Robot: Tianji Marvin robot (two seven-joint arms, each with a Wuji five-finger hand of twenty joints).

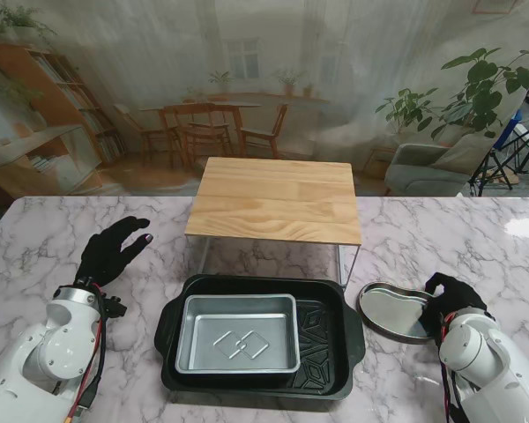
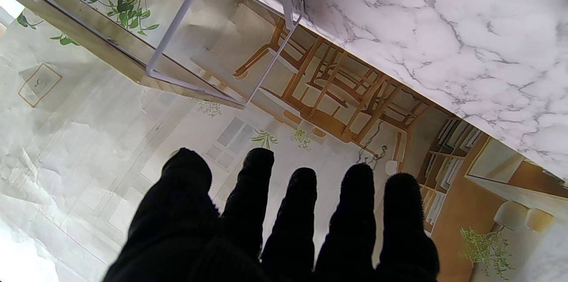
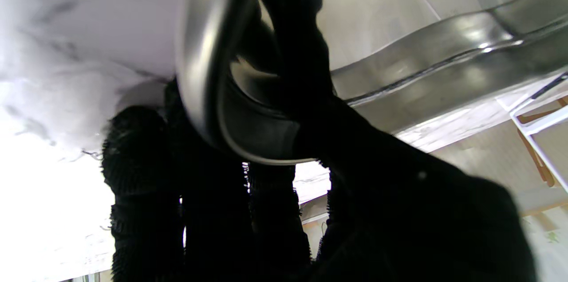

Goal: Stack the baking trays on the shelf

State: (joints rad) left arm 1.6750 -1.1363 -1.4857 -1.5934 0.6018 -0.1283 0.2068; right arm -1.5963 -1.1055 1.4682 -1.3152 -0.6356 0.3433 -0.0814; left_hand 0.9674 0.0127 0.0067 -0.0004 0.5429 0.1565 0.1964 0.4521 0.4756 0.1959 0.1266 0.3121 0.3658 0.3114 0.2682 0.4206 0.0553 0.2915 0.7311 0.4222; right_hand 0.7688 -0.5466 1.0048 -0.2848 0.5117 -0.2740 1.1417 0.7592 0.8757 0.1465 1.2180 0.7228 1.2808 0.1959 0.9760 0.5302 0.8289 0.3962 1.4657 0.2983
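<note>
A wooden-topped shelf [image 1: 278,198] on thin white legs stands mid-table, its leg frame [image 2: 213,42] showing in the left wrist view. In front of it, nearer to me, a black roasting tray [image 1: 326,344] holds a silver rectangular tray [image 1: 238,333]. To the right lies a silver kidney-shaped tray [image 1: 395,310]. My right hand [image 1: 451,298] is shut on its right rim [image 3: 199,73], the thumb inside and the fingers [image 3: 137,175] under the edge. My left hand [image 1: 110,249] hovers open over the marble, left of the shelf, fingers [image 2: 301,211] spread and empty.
The marble table [image 1: 53,229] runs wide on both sides. A printed backdrop of a room with chairs and plants hangs behind the table's far edge.
</note>
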